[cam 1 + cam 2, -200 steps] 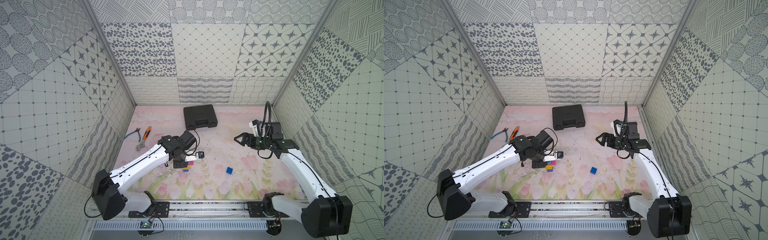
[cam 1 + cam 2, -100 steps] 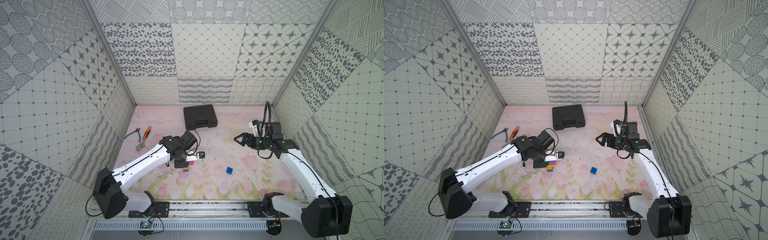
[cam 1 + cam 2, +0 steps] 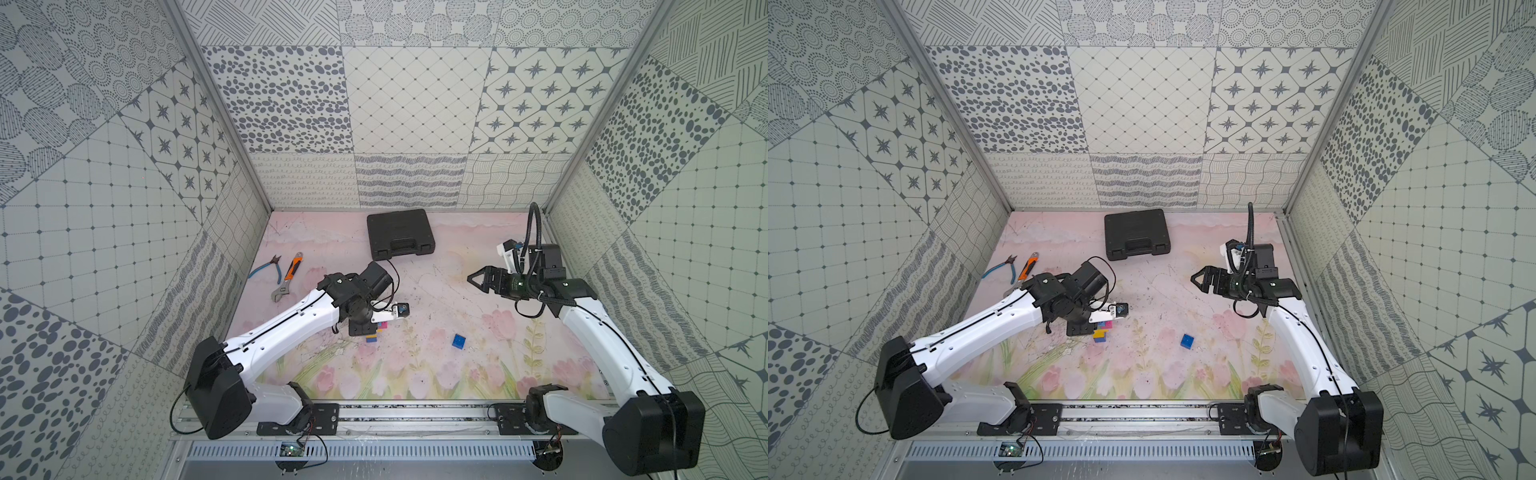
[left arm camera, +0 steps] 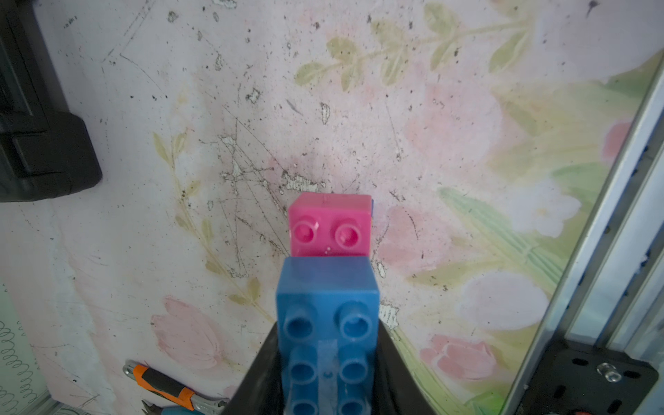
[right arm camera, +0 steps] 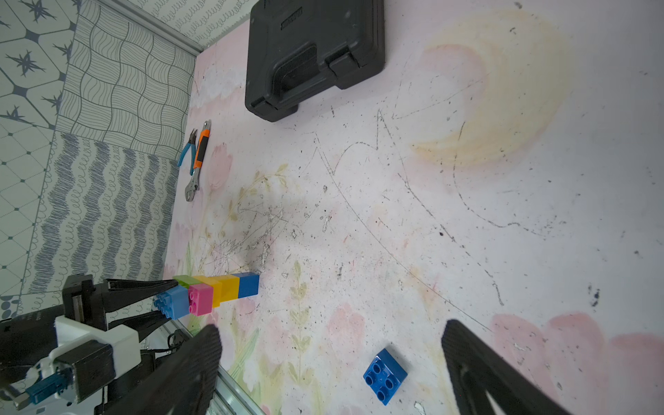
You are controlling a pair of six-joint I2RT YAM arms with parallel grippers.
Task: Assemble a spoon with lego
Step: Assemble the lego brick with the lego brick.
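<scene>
Right wrist view: spoon (image 5: 212,293) lengthwise in clenched left tool (image 5: 167,300), yellow-and-blue stem outward; right tool (image 5: 332,327) agape.

Twin white-and-black arms bolted to a silver rail (image 3: 415,417)
The left arm (image 3: 291,332) and right arm (image 3: 598,332) share one build: glossy white link shells, matt black joint housings, a black drum (image 3: 216,395) at each shoulder and thin black cables (image 3: 291,316) running along the white; each base is a black plate (image 4: 582,373) with screw holes on the grooved aluminium rail. The left hand (image 5: 167,300) and right hand (image 5: 330,345) have black wedge-shaped fingers (image 5: 478,363) with ribbed faces. Each wrist carries a white camera bracket (image 3: 508,253) with a black lens block (image 3: 402,308); a thick corrugated black hose (image 3: 534,224) rises by the right one, and a small green light (image 3: 1236,284) shows there
</scene>
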